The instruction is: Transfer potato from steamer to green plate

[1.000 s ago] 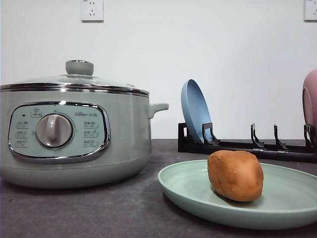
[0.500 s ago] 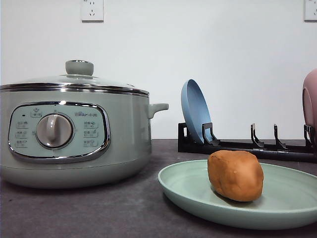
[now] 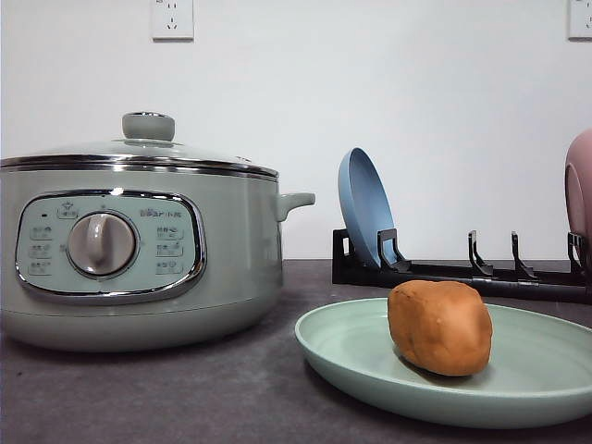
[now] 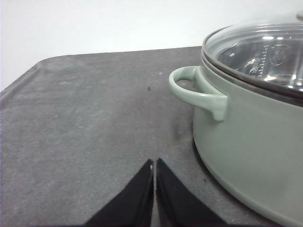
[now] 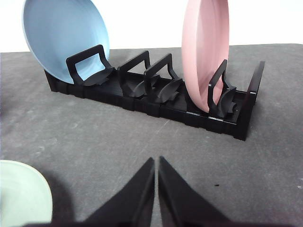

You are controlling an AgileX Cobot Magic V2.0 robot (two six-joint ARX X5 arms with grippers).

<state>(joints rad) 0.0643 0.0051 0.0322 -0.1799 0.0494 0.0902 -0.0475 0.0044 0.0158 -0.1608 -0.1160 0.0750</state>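
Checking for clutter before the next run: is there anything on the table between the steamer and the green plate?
No. In the front view, only bare dark tabletop separates the steamer from the green plate, which holds the potato.

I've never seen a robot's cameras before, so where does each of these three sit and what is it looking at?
Front view: low, facing forward at the sage-green lidded steamer and orange-brown potato on the mint-green plate.
Left wrist view: on the left arm, shut left gripper beside the steamer's handle.
Right wrist view: on the right arm, shut right gripper facing the black dish rack.
Front and left wrist share the steamer.
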